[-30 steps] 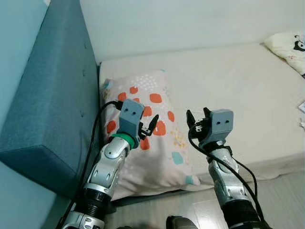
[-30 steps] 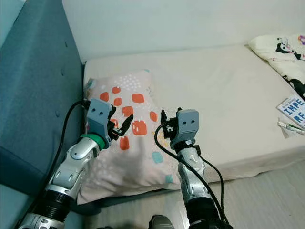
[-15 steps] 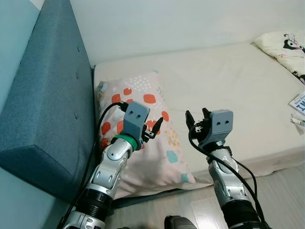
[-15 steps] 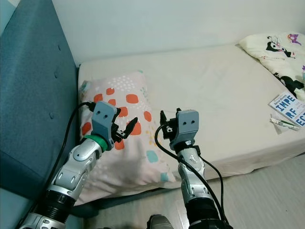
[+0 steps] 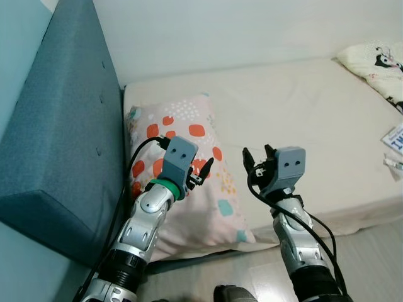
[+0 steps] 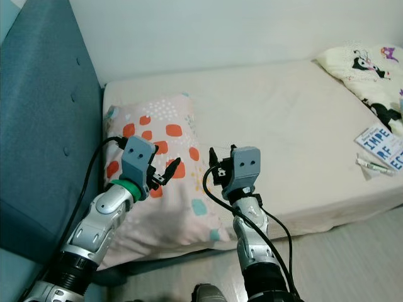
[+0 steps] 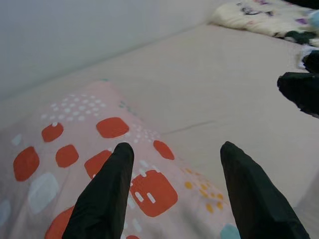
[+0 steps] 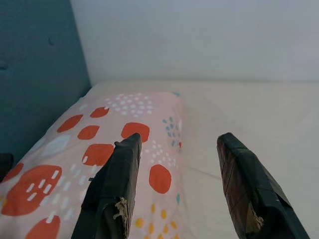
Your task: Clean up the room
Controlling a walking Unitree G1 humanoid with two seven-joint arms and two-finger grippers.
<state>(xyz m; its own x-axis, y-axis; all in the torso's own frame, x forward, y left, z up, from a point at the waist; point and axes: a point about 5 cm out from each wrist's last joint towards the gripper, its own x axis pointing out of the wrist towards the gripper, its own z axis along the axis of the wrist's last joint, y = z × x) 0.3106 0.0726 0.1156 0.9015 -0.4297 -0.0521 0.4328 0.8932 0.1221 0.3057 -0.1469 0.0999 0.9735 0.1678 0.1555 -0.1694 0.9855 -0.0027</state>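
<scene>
Pale wooden flooring (image 6: 352,251) runs along the near edge of a low bed whose cream mattress (image 6: 283,119) fills most of the scene, with a teal padded headboard (image 6: 44,126) standing along its left end and a white wall (image 6: 220,31) behind its far edge.

Nearest, both arms are raised over the near edge of the mattress. The left gripper (image 5: 203,171) hangs above the lower half of a patterned pillow (image 6: 157,129), its two black fingers (image 7: 107,194) spread wide with nothing between them. The right gripper (image 6: 214,165) hangs just beside the pillow's right edge, over the bare mattress, fingers (image 8: 112,194) likewise spread wide and empty.

The pillow lies flat at the headboard end of the mattress, close against the headboard. It is pinkish with orange-red blocks and small white, yellow and teal marks. Its long axis runs from the near edge of the mattress toward the wall, with one short end at the near edge and the other pointing to the far left corner.

Farther right, near the mattress's near right edge, lies a white booklet with blue lettering (image 6: 383,146) with a thin pen-like item (image 6: 373,166) just beside it. Beyond them, at the far right corner, rests a cream cartoon-print blanket (image 6: 365,69).
</scene>
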